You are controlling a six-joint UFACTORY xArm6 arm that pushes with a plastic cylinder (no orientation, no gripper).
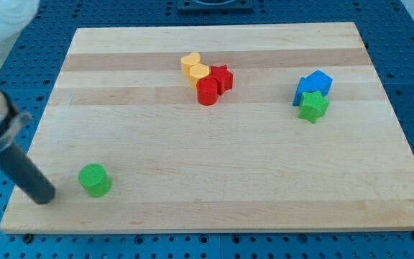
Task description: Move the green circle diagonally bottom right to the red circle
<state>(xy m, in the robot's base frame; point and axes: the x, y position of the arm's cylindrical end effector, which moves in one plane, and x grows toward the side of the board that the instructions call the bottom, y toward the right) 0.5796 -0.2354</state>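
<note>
You are looking down at a pale wooden surface [214,180] resting on a blue perforated base. The green circle [94,180], a short round block, sits in the lower left of the frame. Just to its left, near but not clearly touching, your tip [44,196] rests on the board at the end of a dark rod slanting in from the left edge. There are no fingers on this arm, so nothing is grasped or released; the rod can only push.

The red circle [207,92] sits in the upper middle of the frame. It touches a red star [222,77] to its upper right and a yellow block [199,73] above it, with a yellow heart [190,63] just beyond. Far to the right, a blue block [313,84] touches a green star [313,106].

By the look of it, the task has barely begun: the green circle lies well apart from the red circle, so nearly the whole push remains, to a spot lower right of it.
</note>
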